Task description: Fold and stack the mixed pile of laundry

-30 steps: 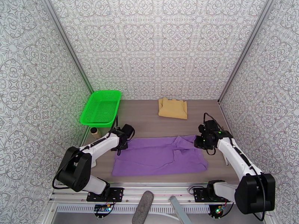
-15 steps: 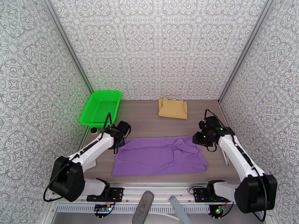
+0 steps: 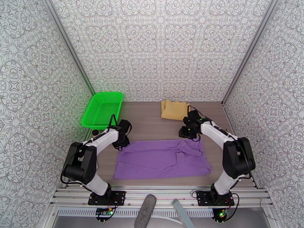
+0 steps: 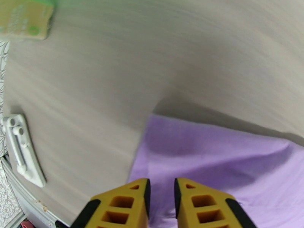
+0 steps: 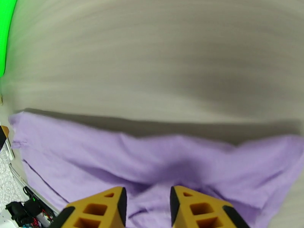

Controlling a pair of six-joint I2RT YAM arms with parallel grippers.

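Left hand point(image 4: 161, 184) narrowly parted, right hand point(image 5: 148, 191) parted wider, both over wrinkled purple T-shirt point(image 3: 159, 161), perhaps touching

The top camera looks down on the table point(image 3: 152, 126) from high behind; both wrist cameras sit close over the same purple shirt point(image 3: 159, 162).

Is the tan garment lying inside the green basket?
No, the tan garment lies on the table, right of the green basket.
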